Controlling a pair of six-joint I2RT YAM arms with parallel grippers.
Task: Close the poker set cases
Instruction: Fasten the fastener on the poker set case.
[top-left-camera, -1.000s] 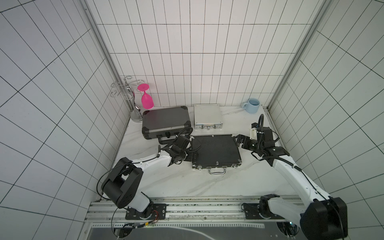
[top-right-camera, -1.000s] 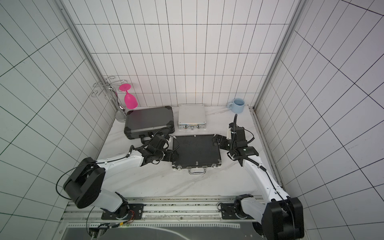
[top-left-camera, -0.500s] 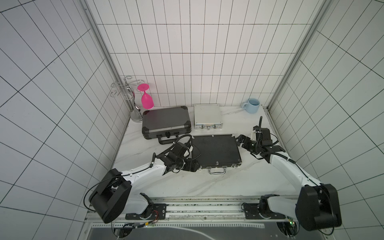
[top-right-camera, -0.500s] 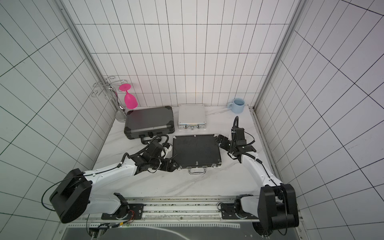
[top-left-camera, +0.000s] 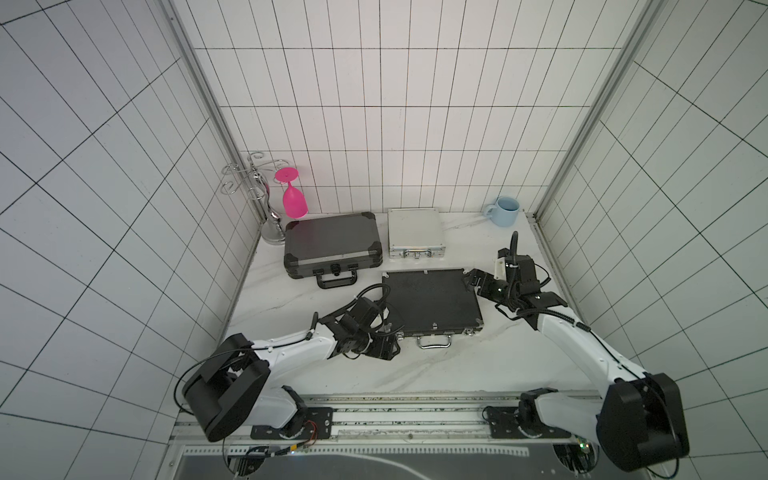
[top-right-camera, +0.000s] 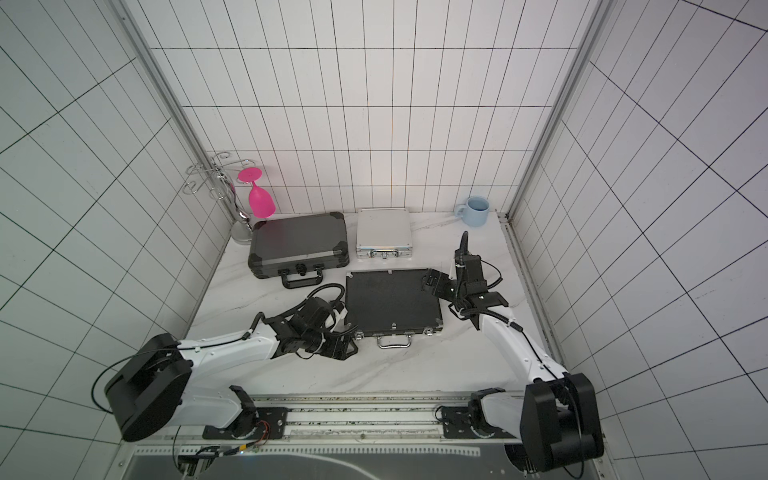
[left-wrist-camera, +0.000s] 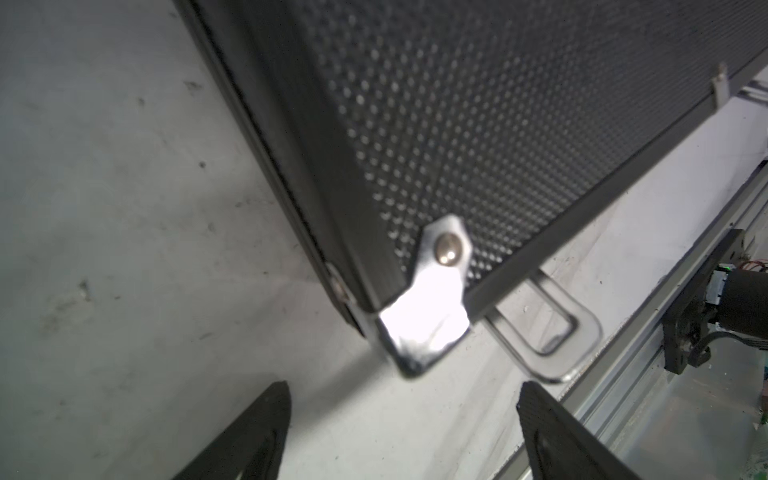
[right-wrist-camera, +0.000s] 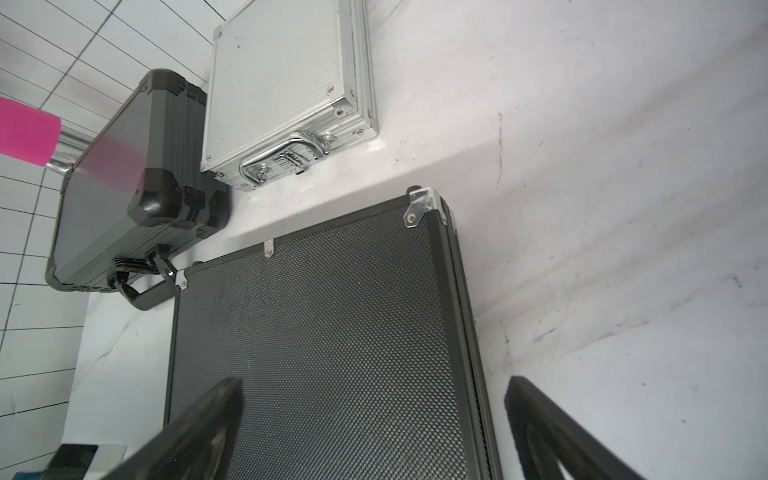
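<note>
Currently jaws spread, empty: left gripper off black textured case corner, right gripper straddling its side edge.

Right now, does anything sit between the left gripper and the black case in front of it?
Nothing visible does. In the left wrist view the open left gripper faces the metal corner of the black case, with only bare table between them.

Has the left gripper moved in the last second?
Yes. The left gripper slid along the black case's side, toward the corner at its handle end.
</note>
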